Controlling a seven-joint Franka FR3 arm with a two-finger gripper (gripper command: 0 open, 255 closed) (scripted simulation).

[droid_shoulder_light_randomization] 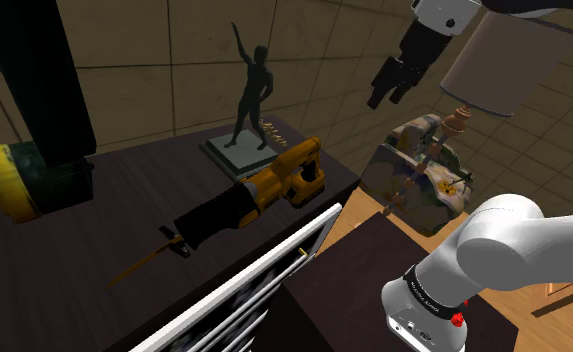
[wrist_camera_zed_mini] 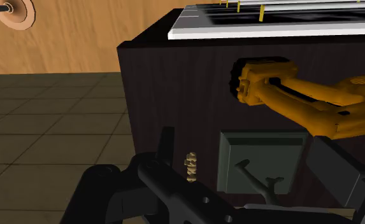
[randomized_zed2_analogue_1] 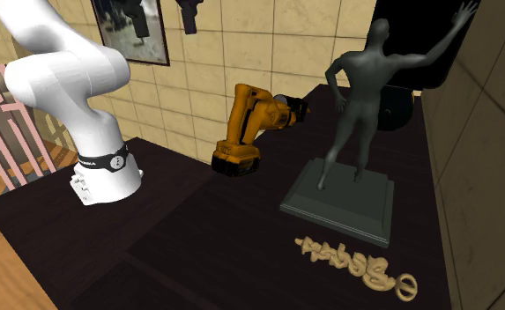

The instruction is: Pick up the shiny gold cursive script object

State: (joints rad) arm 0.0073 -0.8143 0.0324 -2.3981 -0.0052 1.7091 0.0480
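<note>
The gold cursive script piece (randomized_zed2_analogue_1: 356,262) lies flat on the dark table (randomized_zed2_analogue_1: 197,229), just in front of the statue's grey base (randomized_zed2_analogue_1: 338,201). In the shoulder view the script (droid_shoulder_light_randomization: 274,130) sits at the base's right edge, near the table's far corner. My black gripper (droid_shoulder_light_randomization: 388,97) hangs high in the air, off to the shoulder view's right of the table, past its edge and well apart from the script. Its fingers stand apart, with nothing between them. In the wrist view the script (wrist_camera_zed_mini: 190,167) shows edge-on beside the left finger (wrist_camera_zed_mini: 167,145).
A dark figure statue (droid_shoulder_light_randomization: 249,85) with a raised arm stands on the base. An orange reciprocating saw (droid_shoulder_light_randomization: 264,190) lies across the table's middle. A yellow object (droid_shoulder_light_randomization: 4,180) sits at the shoulder view's left. A white-framed panel (droid_shoulder_light_randomization: 264,280) leans at the table's near edge.
</note>
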